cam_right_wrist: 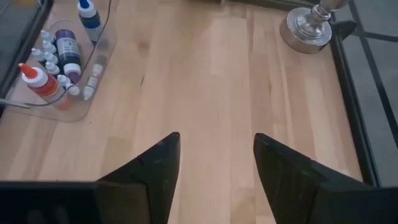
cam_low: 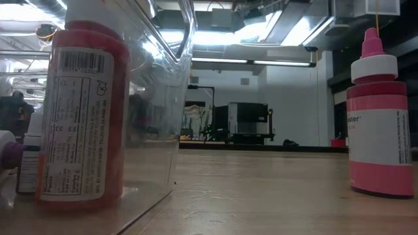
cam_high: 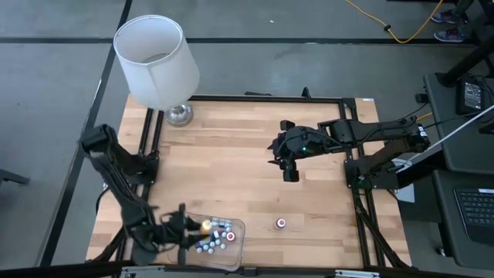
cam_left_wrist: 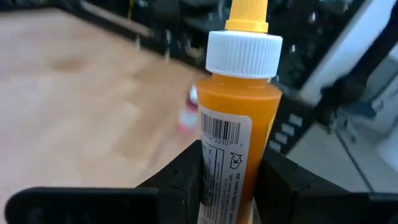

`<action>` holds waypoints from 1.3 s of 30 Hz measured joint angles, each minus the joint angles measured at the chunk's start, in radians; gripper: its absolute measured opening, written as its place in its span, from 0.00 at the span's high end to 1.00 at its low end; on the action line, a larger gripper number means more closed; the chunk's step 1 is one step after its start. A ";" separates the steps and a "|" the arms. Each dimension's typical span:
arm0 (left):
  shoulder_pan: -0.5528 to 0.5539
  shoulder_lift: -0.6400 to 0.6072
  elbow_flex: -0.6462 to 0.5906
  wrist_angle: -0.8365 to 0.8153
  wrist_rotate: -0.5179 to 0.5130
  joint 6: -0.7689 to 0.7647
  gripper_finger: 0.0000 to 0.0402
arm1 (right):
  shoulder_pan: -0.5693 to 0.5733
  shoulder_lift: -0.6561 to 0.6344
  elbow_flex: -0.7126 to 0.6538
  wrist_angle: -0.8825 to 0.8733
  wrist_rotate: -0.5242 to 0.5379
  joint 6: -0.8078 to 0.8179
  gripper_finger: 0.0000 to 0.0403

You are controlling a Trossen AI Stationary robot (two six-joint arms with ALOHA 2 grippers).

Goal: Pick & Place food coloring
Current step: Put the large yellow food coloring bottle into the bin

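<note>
Over the clear tray point(cam_high: 231, 245) at the desk's point(cam_high: 231, 170) near edge: left hand point(cam_high: 187, 225) clenched on an orange bottle point(cam_left_wrist: 239, 124). Pink bottle point(cam_high: 281, 223) stood alone nearby. Right hand point(cam_high: 290, 174) released, mid-desk.

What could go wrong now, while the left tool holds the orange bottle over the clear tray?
The left tool grips the orange bottle only low on its body, so the bottle may tilt or slip out. The clear tray is already crowded with small bottles, so this one might knock them over.
</note>
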 joint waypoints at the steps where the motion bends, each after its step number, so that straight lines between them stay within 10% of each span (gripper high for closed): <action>1: 0.003 0.036 -0.001 0.014 0.024 -0.017 0.73 | 0.000 0.000 0.000 0.000 0.000 0.005 0.49; 13: 0.033 0.254 -0.002 0.344 0.172 0.041 0.74 | 0.004 0.000 0.000 0.000 0.000 0.051 0.49; 23: 0.089 0.230 0.077 0.336 0.300 0.323 0.74 | 0.003 0.000 0.000 -0.010 0.000 0.031 0.49; 39: 0.118 0.284 0.081 0.166 0.391 0.327 0.74 | 0.003 0.000 0.000 -0.058 0.000 0.019 0.49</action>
